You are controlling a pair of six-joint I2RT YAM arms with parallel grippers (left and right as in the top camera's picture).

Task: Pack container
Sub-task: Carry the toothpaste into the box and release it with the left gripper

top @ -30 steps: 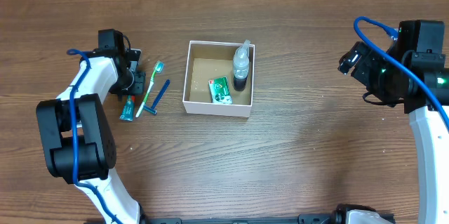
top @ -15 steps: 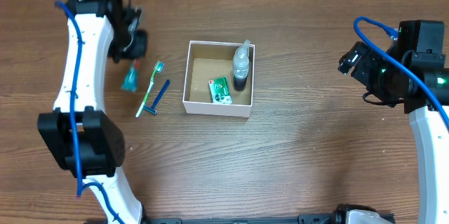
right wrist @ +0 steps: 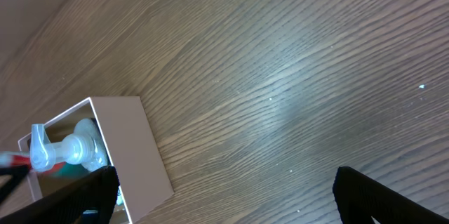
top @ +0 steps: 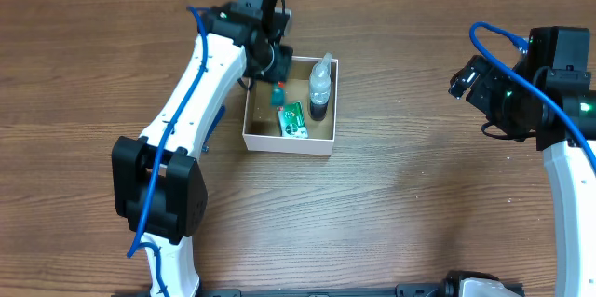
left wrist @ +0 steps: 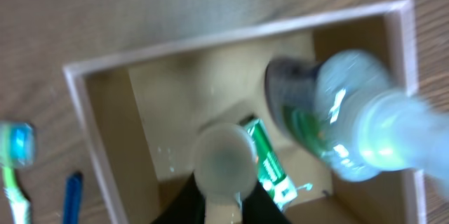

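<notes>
My left pincer (top: 277, 81) was clenched on a small teal tube (top: 277, 97), right over the container (top: 289, 141). My right pincer (right wrist: 224, 185) was spread wide, far off to the side. The container sat on the bench (top: 419, 204) with a bottle (top: 320, 78) and a green pack (top: 294, 120) inside.

The left gripper (top: 277, 81) hangs over the far left part of the container (top: 289, 141), a tube (top: 277, 97) between its fingers. Beneath it a packet (top: 294, 120) lies on the container floor. To its right a bottle (top: 320, 81) stands in the far right corner. To its left, outside the container, a toothbrush (left wrist: 15, 147) and razor (left wrist: 70, 194) lie side by side on the bench (top: 391, 204). The right gripper (right wrist: 224, 182) is well apart to its right.
</notes>
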